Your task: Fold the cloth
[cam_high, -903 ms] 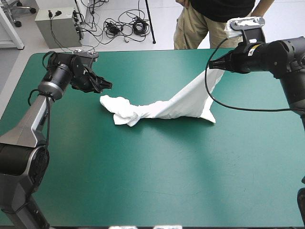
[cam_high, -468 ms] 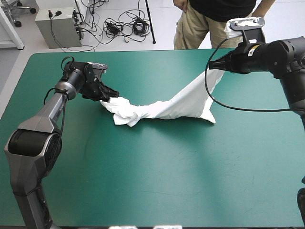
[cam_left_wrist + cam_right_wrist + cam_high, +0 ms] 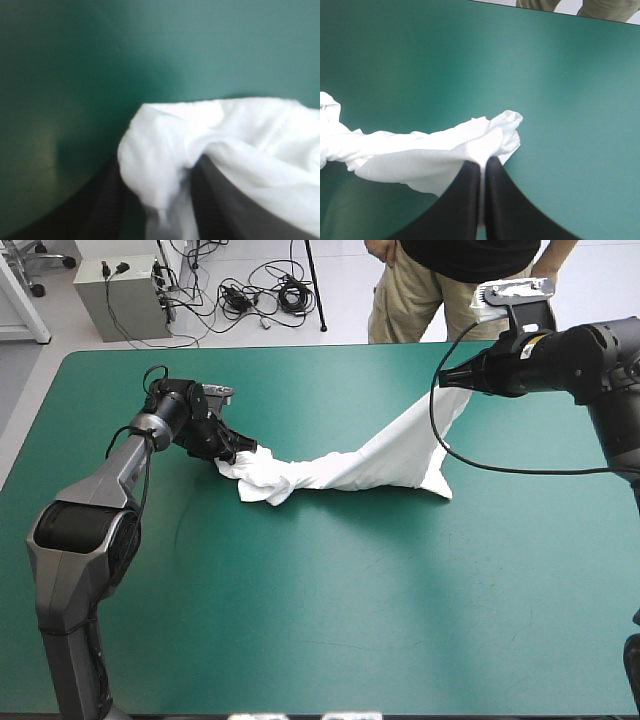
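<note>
Table (image 3: 330, 640), teal-green cover, nothing on it but the garment.

T-shirt (image 3: 370, 460): lay across the far half of the table as one long twisted band. Its right end was lifted off the surface toward the far right corner. The middle sagged down to the cover. Its left end sat as a crumpled knot left of centre, well short of the left edge.

Handling, my estimate: light, limp, no stiffness at all. It roped up under tension and would slump wherever it was let go. No breakage risk, but thin layers could slip out of a shallow pinch. I judged the best holds to be hems or corners, taken deep, not the bunched middle.

Right gripper (image 3: 445, 375): high above the far right of the table. In its wrist view the black fingers (image 3: 465, 200) were pressed together with a thin white sheet caught in the seam, so clamped on the cloth. The rest fanned away ahead of it toward the knot.

Left gripper (image 3: 235, 448): low, at the knot's left tip. In its wrist view the fingers (image 3: 100, 210) stood apart with a fat white fold lying between them and spilling over one. No pinch made yet, as I read it.
</note>
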### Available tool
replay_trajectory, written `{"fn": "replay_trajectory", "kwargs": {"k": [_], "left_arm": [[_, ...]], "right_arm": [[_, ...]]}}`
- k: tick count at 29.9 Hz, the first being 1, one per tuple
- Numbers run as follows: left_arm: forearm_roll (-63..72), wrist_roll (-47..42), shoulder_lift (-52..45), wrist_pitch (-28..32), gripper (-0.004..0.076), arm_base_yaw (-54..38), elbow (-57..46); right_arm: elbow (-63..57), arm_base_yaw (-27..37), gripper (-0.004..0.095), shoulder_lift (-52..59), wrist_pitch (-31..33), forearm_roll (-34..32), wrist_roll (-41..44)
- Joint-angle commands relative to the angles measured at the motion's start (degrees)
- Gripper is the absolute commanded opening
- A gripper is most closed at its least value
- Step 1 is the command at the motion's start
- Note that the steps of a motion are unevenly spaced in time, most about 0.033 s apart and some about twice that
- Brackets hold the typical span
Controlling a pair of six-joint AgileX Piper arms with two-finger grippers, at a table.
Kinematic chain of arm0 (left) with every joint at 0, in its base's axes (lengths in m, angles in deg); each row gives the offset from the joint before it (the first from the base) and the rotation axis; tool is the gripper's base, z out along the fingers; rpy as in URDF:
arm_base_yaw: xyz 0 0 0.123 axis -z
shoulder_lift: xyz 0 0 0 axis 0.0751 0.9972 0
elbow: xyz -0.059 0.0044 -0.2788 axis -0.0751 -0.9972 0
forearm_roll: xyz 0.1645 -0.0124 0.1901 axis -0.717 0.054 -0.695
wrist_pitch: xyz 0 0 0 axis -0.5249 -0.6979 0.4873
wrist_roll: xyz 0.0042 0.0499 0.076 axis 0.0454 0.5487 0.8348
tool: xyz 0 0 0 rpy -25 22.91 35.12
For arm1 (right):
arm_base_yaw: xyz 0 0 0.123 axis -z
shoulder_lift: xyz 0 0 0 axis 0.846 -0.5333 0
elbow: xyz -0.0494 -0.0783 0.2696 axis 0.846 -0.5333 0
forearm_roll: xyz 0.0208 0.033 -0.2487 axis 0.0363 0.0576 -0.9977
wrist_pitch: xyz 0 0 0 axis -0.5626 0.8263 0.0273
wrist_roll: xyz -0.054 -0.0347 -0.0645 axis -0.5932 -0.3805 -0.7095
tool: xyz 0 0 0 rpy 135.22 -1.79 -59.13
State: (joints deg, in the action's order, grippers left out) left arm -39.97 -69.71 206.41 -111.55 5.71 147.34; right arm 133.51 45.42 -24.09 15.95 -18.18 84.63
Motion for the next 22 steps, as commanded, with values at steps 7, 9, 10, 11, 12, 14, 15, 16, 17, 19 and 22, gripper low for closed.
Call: {"fn": "replay_trajectory", "kwargs": {"k": [7,9,10,11,12,14,15,16,17,19,22], "left_arm": [[0.3,1.7,-6.6,-2.2,-0.0009,0.1,1.6],[0.3,1.7,-9.2,-2.8,-0.0009,0.1,1.6],[0.3,2.0,-10.7,-3.2,-0.0009,0.1,1.6],[0.3,2.6,-12.2,-3.6,-0.0009,0.1,1.6],[0.3,2.9,-13.9,-3.9,-0.0009,0.1,1.6],[0.6,3.1,-17.0,-4.1,-0.0009,0.1,1.6],[0.7,3.1,-18.8,-4.2,-0.0009,0.1,1.6],[0.8,3.1,-20.5,-4.3,-0.0009,0.1,1.6],[0.8,3.1,-21.9,-4.3,-0.0009,0.1,1.6],[1.0,3.2,-25.5,-4.3,-0.0009,0.1,1.6],[2.7,4.5,-30.4,-4.3,-0.0009,0.1,1.6]], "right_arm": [[1.9,0.2,-0.0017,2.3,-2.6,0.1,-0.5],[1.9,0.2,-0.0017,2.3,-2.6,0.1,-0.5],[1.9,0.2,-0.0017,2.3,-2.6,0.1,-0.5],[1.9,0.2,-0.0017,2.3,-2.6,0.1,-0.5],[1.9,0.2,-0.0017,2.3,-2.5,0.1,-0.5],[1.9,0.2,-0.0017,2.3,-2.2,-0.2,-0.5],[1.9,0.2,-0.0017,2.3,-2.1,-0.3,-0.5],[1.9,0.2,-0.0017,2.3,-2.0,-0.4,-0.5],[1.9,0.2,-0.0017,2.4,-2.0,-0.5,-0.5],[1.9,0.2,-0.0017,2.4,-2.0,-0.5,-0.5],[2.2,0.2,-0.0017,3.2,-2.5,-0.5,-1.2]]}}
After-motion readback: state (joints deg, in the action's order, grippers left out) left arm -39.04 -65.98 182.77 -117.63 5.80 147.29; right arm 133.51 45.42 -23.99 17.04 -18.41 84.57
